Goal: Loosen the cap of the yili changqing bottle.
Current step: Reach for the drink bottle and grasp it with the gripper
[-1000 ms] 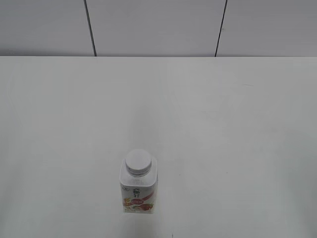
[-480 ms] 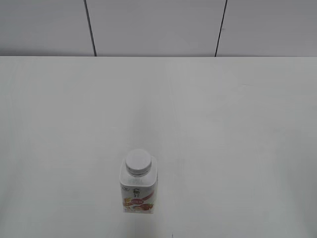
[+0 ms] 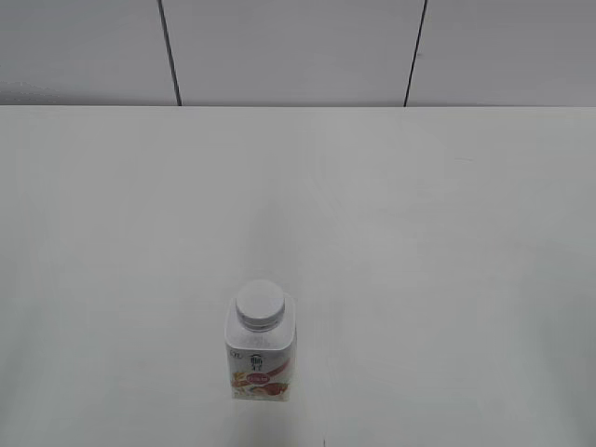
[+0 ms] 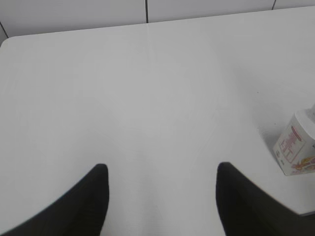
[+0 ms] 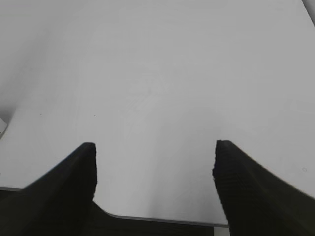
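The yili changqing bottle (image 3: 261, 368) stands upright near the front of the white table, left of centre, with its red-and-orange label facing the camera. Its white ribbed cap (image 3: 260, 304) sits on the neck. The bottle's lower part also shows at the right edge of the left wrist view (image 4: 296, 150). My left gripper (image 4: 160, 169) is open and empty, well to the left of the bottle. My right gripper (image 5: 153, 147) is open and empty above the table's front edge. Neither gripper shows in the exterior view.
The white table (image 3: 419, 233) runs back to a grey panelled wall (image 3: 298, 51). The table's front edge (image 5: 162, 220) shows in the right wrist view. A rounded far corner (image 4: 7, 42) shows in the left wrist view.
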You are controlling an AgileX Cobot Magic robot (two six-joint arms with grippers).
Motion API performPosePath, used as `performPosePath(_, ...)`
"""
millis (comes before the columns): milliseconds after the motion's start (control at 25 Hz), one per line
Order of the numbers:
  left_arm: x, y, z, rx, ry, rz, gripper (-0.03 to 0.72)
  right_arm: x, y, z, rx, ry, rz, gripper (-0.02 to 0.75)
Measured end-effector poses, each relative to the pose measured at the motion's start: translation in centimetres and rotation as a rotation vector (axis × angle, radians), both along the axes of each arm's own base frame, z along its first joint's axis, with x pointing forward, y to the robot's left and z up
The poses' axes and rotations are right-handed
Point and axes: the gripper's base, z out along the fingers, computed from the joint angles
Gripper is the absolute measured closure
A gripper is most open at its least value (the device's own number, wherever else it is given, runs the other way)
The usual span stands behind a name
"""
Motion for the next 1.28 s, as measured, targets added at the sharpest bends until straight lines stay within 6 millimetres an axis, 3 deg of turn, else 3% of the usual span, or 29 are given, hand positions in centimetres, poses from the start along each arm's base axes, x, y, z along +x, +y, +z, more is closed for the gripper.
performPosePath(880,0.0,0.0,0.1,0.0,-0.004,0.0,0.257,0.0,0.0,0.0,0.001,0.0,0.0,0.153)
performPosePath(1160,0.2,0.3,4.0,0.007,-0.359,0.029,0.257,0.0,0.0,0.0,0.001,0.0,0.0,0.153)
performPosePath(1280,1.5,0.5,4.5,0.042,-0.418,0.049,0.257,0.0,0.0,0.0,0.001,0.0,0.0,0.153)
